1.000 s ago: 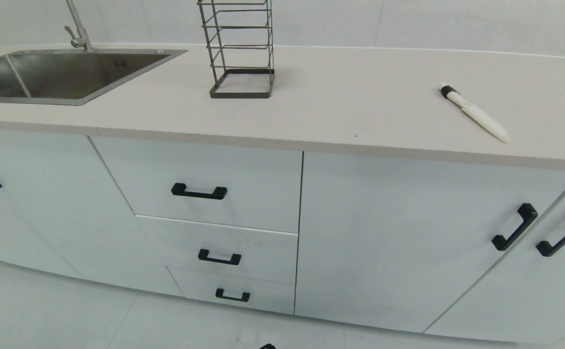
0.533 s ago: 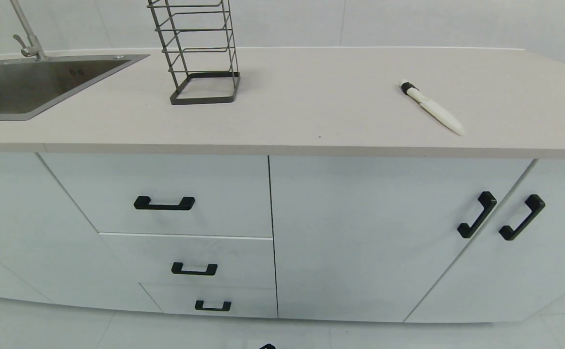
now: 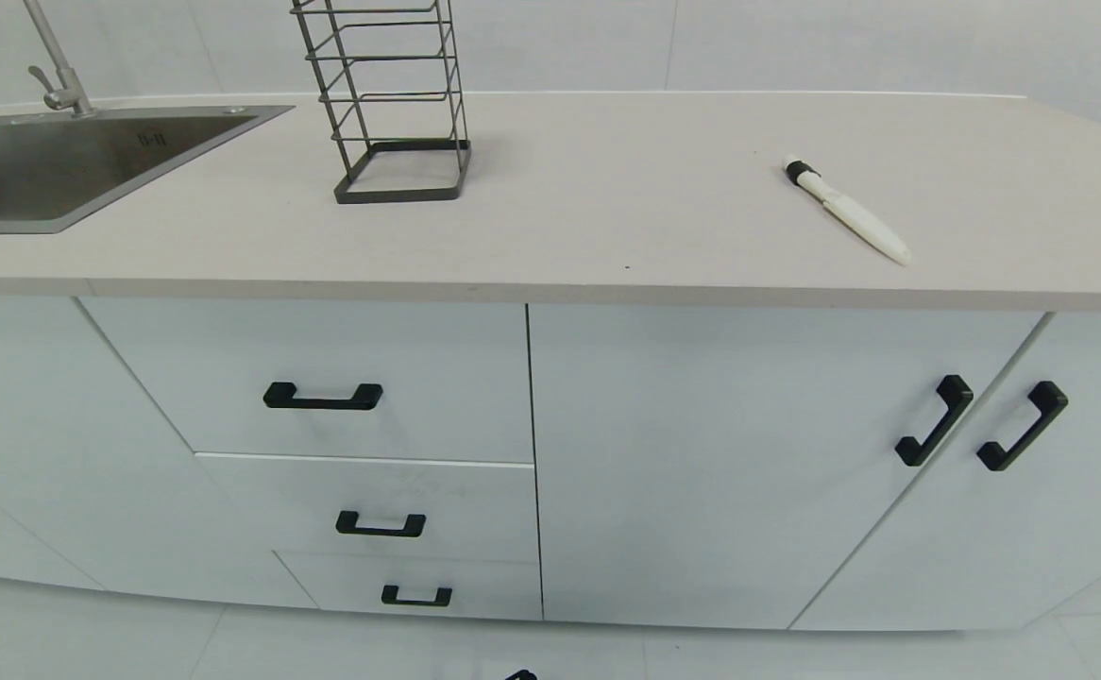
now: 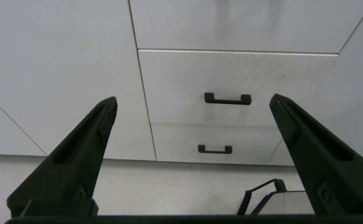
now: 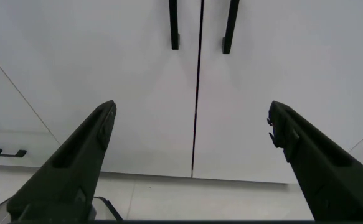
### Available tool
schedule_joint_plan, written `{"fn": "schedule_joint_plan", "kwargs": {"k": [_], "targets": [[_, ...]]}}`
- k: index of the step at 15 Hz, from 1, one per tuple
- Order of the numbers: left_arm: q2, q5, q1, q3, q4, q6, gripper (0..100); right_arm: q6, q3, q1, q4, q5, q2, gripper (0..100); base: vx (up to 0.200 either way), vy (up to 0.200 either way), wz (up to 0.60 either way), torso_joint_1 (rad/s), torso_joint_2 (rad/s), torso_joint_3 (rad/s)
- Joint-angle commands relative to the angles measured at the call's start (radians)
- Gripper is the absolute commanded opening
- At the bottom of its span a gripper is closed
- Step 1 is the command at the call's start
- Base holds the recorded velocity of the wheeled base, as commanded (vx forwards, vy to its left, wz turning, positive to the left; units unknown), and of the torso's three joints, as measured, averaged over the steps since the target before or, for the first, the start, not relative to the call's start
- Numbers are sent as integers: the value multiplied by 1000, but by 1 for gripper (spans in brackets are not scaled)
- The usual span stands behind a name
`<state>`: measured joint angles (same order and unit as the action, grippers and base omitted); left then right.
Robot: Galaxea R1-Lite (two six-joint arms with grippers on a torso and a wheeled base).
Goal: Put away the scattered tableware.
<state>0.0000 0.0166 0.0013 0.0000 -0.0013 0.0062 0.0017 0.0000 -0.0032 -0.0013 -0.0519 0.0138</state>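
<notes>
As seen from the head, the white utensil point(image 3: 848, 210) lies flat on the right part of the counter point(image 3: 607, 227), well apart from the wire rack point(image 3: 390, 94). Its long axis runs diagonally, with the black-banded end back-left and the tapered end front-right.

Left wrist: left gripper point(image 4: 193, 106) held low, facing the drawers point(image 4: 231, 74), fingers spread wide.

Right wrist: right gripper point(image 5: 192, 112) held low, facing the doors point(image 5: 262, 93), fingers spread wide.

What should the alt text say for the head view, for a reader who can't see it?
A white utensil with a black band lies on the right of a pale countertop, well apart from an upright wire rack and a steel sink at the left. Below the counter are three black-handled drawers and cabinet doors.
</notes>
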Motion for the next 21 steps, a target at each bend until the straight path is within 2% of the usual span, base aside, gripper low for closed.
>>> {"fn": "schedule_joint_plan", "kwargs": {"k": [1, 4, 9, 12, 21], "targets": [[3, 0, 0, 0, 0, 0, 100, 0, 0, 0, 0, 0, 2, 100, 0, 0, 0, 0, 0, 0], [3, 0, 0, 0, 0, 0, 100, 0, 0, 0, 0, 0, 2, 100, 200, 0, 0, 2, 2, 2], [3, -1, 0, 0, 0, 0, 100, 0, 0, 0, 0, 0, 2, 100, 0, 0, 0, 0, 0, 0], [3, 0, 0, 0, 0, 0, 100, -2, 0, 0, 0, 0, 2, 100, 0, 0, 0, 137, -54, -48], [3, 0, 0, 0, 0, 0, 100, 0, 0, 0, 0, 0, 2, 100, 0, 0, 0, 218, -498, -209]]}}
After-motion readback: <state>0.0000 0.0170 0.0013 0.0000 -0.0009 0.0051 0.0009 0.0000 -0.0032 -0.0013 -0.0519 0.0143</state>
